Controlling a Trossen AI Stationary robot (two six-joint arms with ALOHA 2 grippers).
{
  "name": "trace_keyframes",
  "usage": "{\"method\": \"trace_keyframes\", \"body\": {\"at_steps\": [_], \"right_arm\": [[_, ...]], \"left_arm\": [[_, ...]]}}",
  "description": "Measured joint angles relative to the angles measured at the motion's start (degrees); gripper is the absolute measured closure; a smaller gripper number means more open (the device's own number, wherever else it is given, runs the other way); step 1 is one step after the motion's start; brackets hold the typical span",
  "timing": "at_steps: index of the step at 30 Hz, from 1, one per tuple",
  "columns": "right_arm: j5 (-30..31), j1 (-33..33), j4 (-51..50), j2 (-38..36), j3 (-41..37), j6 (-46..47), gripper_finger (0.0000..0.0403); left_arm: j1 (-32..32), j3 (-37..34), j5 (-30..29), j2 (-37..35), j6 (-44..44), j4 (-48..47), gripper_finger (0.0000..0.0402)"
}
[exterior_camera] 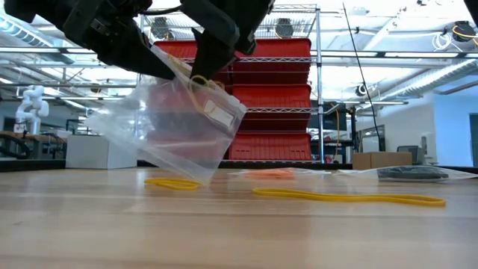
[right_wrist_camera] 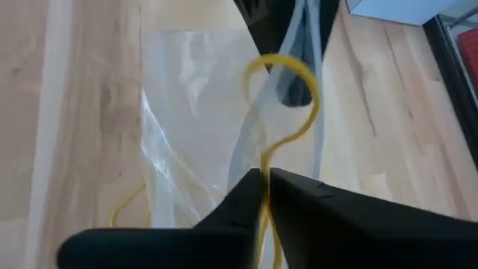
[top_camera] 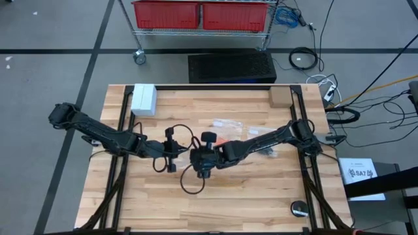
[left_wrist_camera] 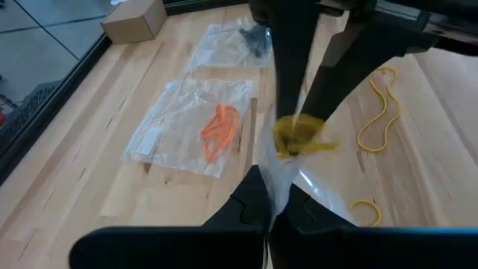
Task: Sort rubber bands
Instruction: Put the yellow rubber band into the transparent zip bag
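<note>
A clear plastic bag (exterior_camera: 168, 127) hangs tilted over the table's middle, its lower corner just above the wood. My left gripper (left_wrist_camera: 270, 213) is shut on it. My right gripper (right_wrist_camera: 265, 183) is shut on a yellow rubber band (right_wrist_camera: 291, 82) and stands at the bag's mouth, right beside the left gripper's fingers. In the low view the band (exterior_camera: 199, 81) shows at the bag's upper edge. Two more yellow bands (left_wrist_camera: 377, 112) (left_wrist_camera: 366, 211) lie loose on the table. My left gripper pinches the clear bag's upper edge (left_wrist_camera: 278, 179) between its two fingers, which slant down. The bag hangs below them, tilted and clear of the table. My right gripper pinches the yellow band's strands (right_wrist_camera: 263, 161) between its fingertips, coming from above and slanting down. The band's loop stands out past the fingertips, against the bag's mouth.
A bag with orange bands (left_wrist_camera: 196, 123) and a bag with black bands (left_wrist_camera: 239, 41) lie flat toward the far right. A white box (top_camera: 143, 99) and a cardboard box (top_camera: 279, 96) stand at the far edge. Black cable (top_camera: 191, 179) loops below the grippers.
</note>
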Motion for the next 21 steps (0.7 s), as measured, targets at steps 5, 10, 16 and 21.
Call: {"method": "trace_keyframes", "body": {"at_steps": [5, 10, 16, 21], "right_arm": [[0.6, 0.2, -1.4, -0.8, 0.0, -0.5, 0.0333], [0.7, 0.5, -2.3, -2.3, 0.0, -0.8, 0.0273], [0.5, 0.5, -2.3, -5.1, 0.0, -1.7, 0.0238], [0.5, 0.5, -2.8, -6.2, 0.0, -3.1, 0.0232]], "left_arm": [[0.0, 0.0, 0.0, 0.0, 0.0, 0.0, 0.0401], [0.0, 0.0, 0.0, 0.0, 0.0, 0.1, 0.0401], [0.0, 0.0, 0.0, 0.0, 0.0, 0.1, 0.0401], [0.0, 0.0, 0.0, 0.0, 0.0, 0.0, 0.0401]]}}
